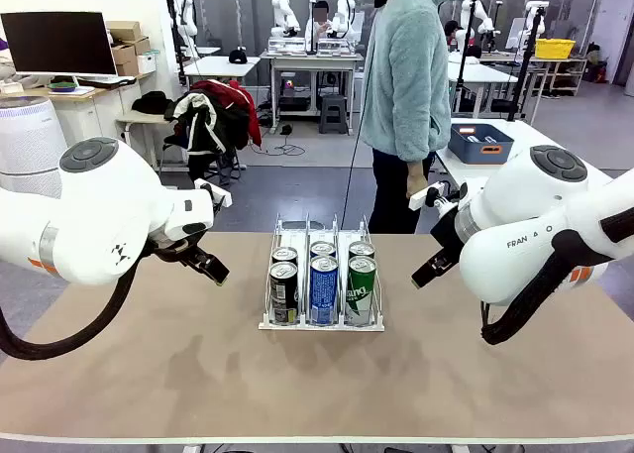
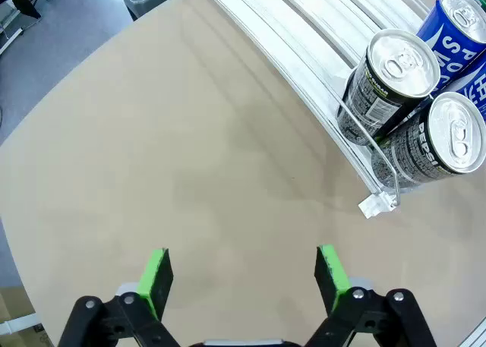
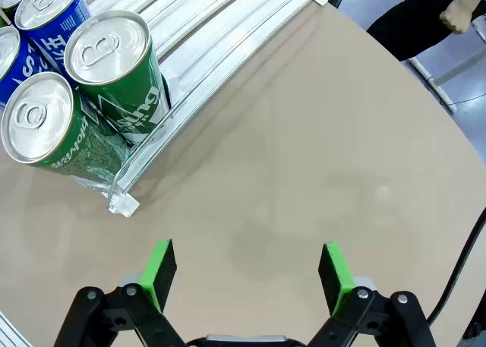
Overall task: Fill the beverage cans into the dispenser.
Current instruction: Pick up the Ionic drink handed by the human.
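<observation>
A: Quick, where are the cans sitting?

B: All six are standing in the dispenser (image 1: 322, 326) mid-table, two per lane, crowding the front lip. The two black cans (image 1: 283, 292) are taking the lane on the robot's left, the two blue cans (image 1: 324, 289) the middle lane, and the two green cans (image 1: 361, 289) the right one.

A: Any readable print?

B: In the left wrist view "PEPSI" is reading clearly down the front black can (image 2: 444, 138). The blue can (image 2: 456, 28) next to it is showing big white letters, cut off at the frame edge. In the right wrist view the rear green can (image 3: 121, 66) is showing white script ending in "ing"; the rest I can't make out. The right arm's shell is showing "FRAN", then a gap.

A: Grippers?

B: The left gripper (image 1: 210, 265) is hanging over bare table (image 1: 149, 374) to the left of the rack, with its jaws apart and holding nothing; the green pads (image 2: 156, 275) are standing wide in its wrist view. The right gripper (image 1: 433, 268) is doing the same on the other side, jaws spread and empty, with its pads (image 3: 334, 269) well apart.

A: And the person?

B: The person (image 1: 406, 66), in a teal fleece, is standing at the far side, not touching anything on the table.
</observation>
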`<action>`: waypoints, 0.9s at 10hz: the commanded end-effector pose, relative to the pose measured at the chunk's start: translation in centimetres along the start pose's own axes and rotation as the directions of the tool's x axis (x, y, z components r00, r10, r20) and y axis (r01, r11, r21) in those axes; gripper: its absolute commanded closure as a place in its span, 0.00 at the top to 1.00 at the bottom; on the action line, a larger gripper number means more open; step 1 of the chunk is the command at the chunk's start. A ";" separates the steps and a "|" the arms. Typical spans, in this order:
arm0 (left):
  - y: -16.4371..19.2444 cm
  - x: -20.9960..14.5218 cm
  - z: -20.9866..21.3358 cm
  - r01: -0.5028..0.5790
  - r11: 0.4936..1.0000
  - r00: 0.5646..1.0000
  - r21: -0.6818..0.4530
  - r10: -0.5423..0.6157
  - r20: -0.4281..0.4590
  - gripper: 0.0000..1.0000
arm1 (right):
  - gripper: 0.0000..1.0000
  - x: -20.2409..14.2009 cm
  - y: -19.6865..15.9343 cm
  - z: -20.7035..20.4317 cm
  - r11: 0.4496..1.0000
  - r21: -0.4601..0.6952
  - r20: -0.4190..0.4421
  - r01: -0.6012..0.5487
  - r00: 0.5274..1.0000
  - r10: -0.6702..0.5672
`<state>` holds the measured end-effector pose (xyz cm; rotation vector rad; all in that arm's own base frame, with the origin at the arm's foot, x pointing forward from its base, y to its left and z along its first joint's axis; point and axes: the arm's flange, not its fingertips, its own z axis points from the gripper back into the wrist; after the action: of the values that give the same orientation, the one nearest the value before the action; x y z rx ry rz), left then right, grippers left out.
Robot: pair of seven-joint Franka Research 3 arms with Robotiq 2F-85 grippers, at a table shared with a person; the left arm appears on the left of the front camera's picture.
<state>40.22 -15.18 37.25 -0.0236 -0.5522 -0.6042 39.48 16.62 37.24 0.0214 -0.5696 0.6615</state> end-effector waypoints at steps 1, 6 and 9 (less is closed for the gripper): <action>0.0 0.0 0.0 0.000 1.000 1.000 0.000 0.000 0.000 1.00 | 1.00 0.0 0.0 0.0 1.000 0.000 0.000 0.000 1.000 0.000; 0.0 0.0 0.0 0.000 1.000 1.000 0.000 0.000 0.000 1.00 | 1.00 0.0 0.0 0.0 1.000 0.000 0.000 0.000 1.000 0.000; 0.0 0.0 0.0 0.000 1.000 1.000 0.000 0.000 0.000 1.00 | 1.00 0.0 0.0 0.0 1.000 0.000 0.000 0.000 1.000 0.000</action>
<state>40.17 -15.31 37.25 -0.0236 -0.5523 -0.6077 39.48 16.62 37.24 0.0211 -0.5696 0.6619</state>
